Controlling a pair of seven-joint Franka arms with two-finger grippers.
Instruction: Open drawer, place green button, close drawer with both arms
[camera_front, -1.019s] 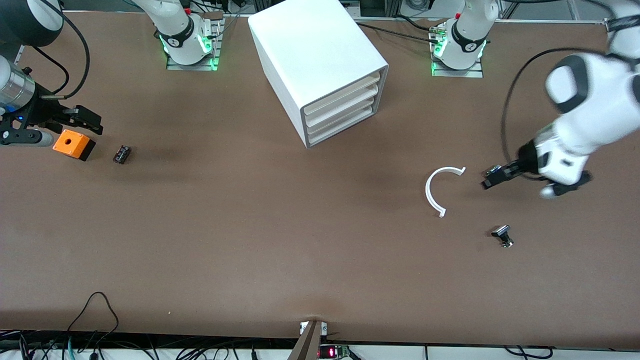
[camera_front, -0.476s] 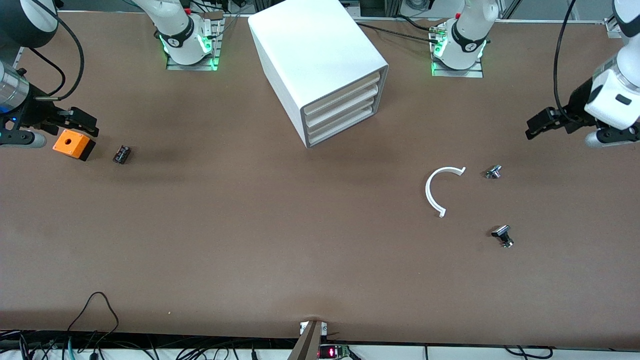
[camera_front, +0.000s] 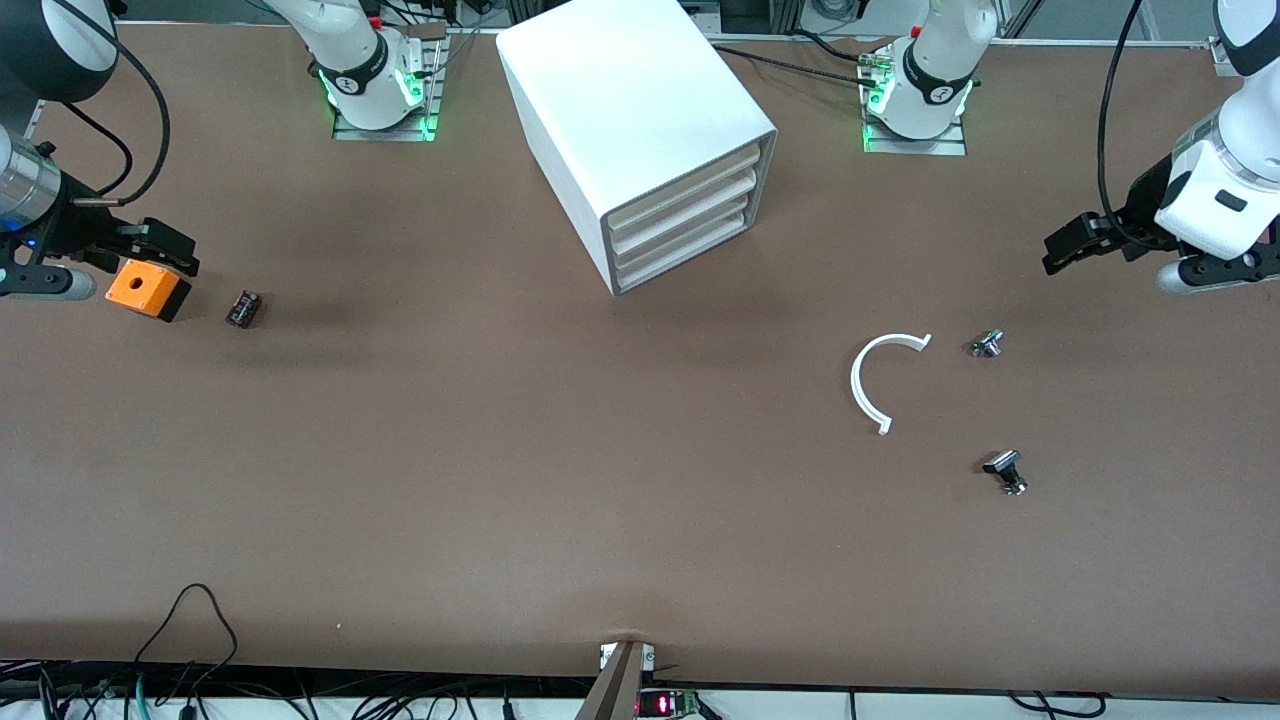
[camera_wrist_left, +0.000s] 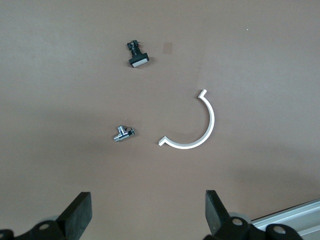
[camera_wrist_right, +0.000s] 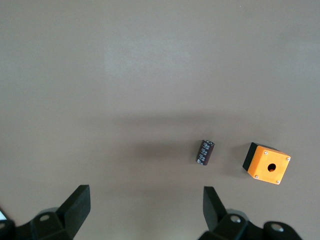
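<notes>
While all three drawers sit shut, both arms hang empty.
Left gripper (camera_front: 1062, 250) and right gripper (camera_front: 165, 250), jaws spread wide, hold nothing above the table (camera_front: 500, 450).

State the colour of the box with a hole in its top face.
Orange on top with black sides; the box shows best in the right wrist view.

Matt brown table (camera_front: 500, 450); smooth white plastic cabinet (camera_front: 620, 110); shiny metal knob (camera_front: 987, 344); glossy orange box (camera_front: 147, 288).
</notes>
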